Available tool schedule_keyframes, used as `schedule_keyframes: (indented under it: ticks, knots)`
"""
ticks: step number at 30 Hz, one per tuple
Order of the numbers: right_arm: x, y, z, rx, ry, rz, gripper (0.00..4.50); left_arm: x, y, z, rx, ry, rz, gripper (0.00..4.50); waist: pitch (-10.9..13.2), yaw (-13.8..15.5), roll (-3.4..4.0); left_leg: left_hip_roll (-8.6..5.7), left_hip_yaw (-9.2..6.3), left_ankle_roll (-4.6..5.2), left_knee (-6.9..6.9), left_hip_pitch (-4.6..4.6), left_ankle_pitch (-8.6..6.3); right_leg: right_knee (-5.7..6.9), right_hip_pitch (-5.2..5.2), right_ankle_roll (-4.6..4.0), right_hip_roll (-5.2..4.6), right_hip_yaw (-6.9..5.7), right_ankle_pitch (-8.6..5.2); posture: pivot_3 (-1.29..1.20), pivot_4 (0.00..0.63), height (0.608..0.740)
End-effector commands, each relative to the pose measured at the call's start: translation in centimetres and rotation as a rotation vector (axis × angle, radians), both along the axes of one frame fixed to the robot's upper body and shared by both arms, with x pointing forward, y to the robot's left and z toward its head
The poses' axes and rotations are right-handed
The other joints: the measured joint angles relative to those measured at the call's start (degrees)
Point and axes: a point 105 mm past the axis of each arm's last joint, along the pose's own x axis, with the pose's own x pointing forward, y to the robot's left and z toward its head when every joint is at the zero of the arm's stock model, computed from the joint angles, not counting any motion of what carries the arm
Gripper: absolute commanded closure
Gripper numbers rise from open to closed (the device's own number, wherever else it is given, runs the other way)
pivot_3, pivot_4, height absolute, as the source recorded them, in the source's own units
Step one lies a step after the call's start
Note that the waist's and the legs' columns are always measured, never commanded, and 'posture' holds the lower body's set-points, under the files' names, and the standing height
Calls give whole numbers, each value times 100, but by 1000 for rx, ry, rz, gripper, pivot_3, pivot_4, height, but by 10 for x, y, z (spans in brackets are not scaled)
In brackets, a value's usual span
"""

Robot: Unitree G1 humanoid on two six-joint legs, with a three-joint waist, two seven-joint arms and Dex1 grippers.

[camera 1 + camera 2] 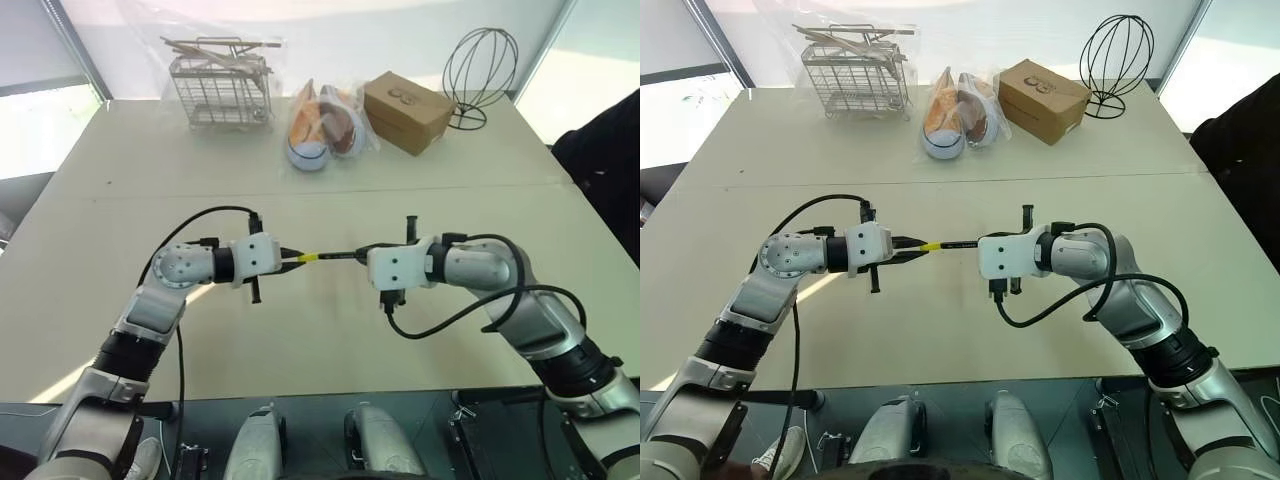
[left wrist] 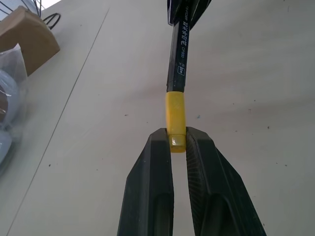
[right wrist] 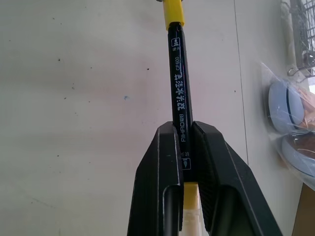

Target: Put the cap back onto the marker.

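Above the middle of the beige table [image 1: 320, 330], both grippers face each other with the marker between them. My left gripper [image 1: 297, 258] is shut on the small yellow cap [image 1: 309, 257]; in the left wrist view its fingertips [image 2: 162, 140] pinch the outer end of the cap [image 2: 175, 115]. My right gripper [image 1: 362, 254] is shut on the slim black marker [image 1: 338, 256], gripping the barrel [image 3: 178, 73] near its back end. The cap [image 3: 173, 12] sits over the marker's tip, flush against the black barrel [image 2: 178, 59].
At the table's far side stand a wire basket [image 1: 222, 85], bagged shoes [image 1: 325, 125], a cardboard box [image 1: 407, 110] and a black wire frame [image 1: 480, 70]. A dark object [image 1: 605, 165] is at the right edge.
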Motion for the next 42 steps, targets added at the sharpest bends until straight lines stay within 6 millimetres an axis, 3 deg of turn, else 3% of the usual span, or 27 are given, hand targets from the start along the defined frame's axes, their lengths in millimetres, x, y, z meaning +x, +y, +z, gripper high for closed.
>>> schedule_keyframes:
  ticks: [1,20,31,42]
  knots:
    - [-5,13,27,60,-101,63,4500,-1,-8,11,-8,-55,-44,4478,0,1,0,0,0,0,0,0,0,0,0,0,0,0,0,0,150,740]
    - [-22,32,28,94,-112,232,4500,2,-20,19,26,-131,-141,4478,0,1,0,0,-1,0,1,0,0,0,1,1,4,0,1,0,150,740]
    - [-24,35,26,157,-33,194,4500,7,-20,18,55,-257,-137,4478,0,5,0,4,-3,0,1,0,0,0,1,1,10,3,1,0,150,740]
    - [-21,37,27,181,-30,173,4500,8,-25,23,-20,-237,-95,4478,0,0,0,5,-4,0,1,1,0,1,1,1,12,3,1,0,150,740]
